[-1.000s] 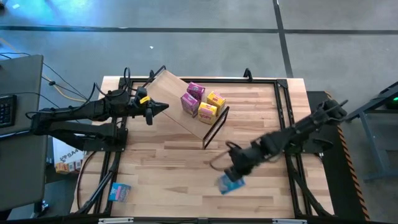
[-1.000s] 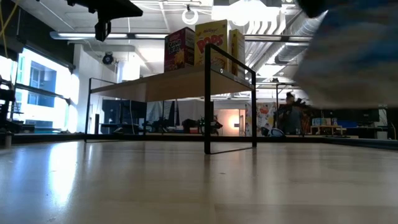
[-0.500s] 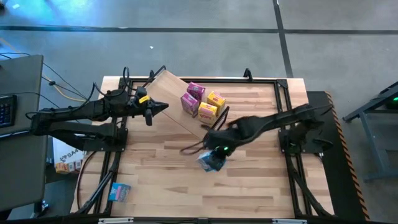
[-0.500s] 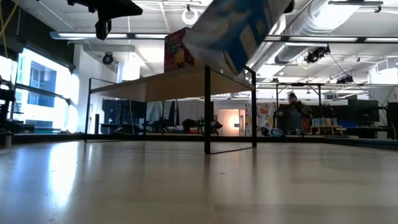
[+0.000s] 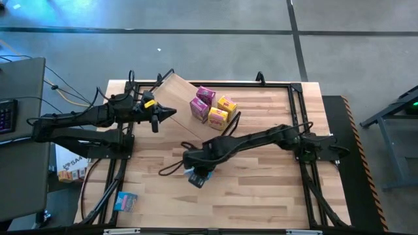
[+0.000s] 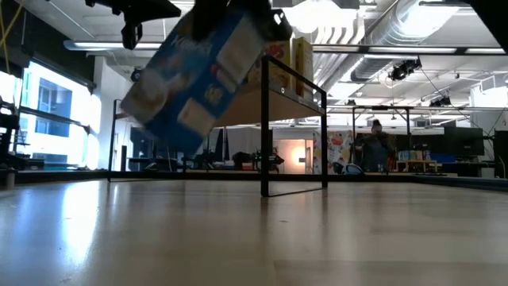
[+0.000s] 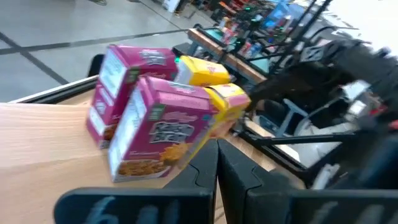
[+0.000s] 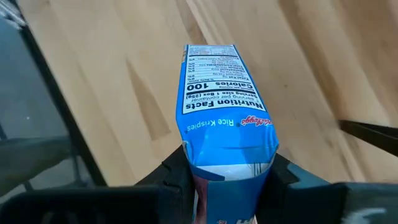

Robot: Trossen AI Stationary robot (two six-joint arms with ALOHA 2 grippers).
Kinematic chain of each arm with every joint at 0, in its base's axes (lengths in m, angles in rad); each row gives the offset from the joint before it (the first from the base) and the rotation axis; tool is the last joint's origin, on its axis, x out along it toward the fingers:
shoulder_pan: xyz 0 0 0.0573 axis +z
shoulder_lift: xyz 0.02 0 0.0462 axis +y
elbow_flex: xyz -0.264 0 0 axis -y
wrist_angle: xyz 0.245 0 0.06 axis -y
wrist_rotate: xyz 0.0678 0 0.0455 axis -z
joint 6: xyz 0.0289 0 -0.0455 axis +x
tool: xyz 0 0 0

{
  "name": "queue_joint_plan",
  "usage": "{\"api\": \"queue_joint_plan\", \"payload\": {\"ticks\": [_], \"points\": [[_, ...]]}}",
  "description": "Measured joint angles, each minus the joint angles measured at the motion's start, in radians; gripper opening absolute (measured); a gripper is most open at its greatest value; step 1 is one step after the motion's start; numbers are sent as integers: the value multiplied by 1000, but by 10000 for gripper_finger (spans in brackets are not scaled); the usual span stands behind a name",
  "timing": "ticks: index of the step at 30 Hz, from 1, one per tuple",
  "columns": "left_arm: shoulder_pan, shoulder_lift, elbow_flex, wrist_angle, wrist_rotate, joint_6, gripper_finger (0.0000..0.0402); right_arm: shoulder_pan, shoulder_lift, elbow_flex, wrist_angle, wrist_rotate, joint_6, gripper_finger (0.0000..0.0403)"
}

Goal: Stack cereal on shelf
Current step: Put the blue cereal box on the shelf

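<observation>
The right hand (image 5: 198,175) pinches a light blue cardboard cereal box (image 8: 227,112) above the worktop (image 5: 261,196), at seven o'clock from the plywood wire-framed shelf (image 5: 171,98), probably carrying it there. The left hand (image 5: 163,113), pressed together, waits beside the shelf.

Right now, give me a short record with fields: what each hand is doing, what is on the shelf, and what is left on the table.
right hand: gripping the light blue cereal box, above the striped wooden tabletop
left hand: shut, over the light plywood shelf
on shelf: two magenta-pink boxes, two yellow boxes
off shelf: second light blue box, near table's front-left corner
</observation>
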State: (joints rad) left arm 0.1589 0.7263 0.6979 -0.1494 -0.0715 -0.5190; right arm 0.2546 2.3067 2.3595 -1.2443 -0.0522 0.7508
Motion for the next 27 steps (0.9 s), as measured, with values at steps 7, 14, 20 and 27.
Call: {"api": "queue_joint_plan", "payload": {"ticks": [7,14,20,27], "points": [[-1,-60,0,138,133,-30,0,2,8,-97,15,-8,34,94],[0,-108,0,250,140,-52,0,3,6,-117,17,19,37,94],[0,-117,0,285,140,-72,0,2,6,-117,32,30,58,95],[0,-114,0,284,140,-72,0,1,6,-117,31,26,54,143]]}}
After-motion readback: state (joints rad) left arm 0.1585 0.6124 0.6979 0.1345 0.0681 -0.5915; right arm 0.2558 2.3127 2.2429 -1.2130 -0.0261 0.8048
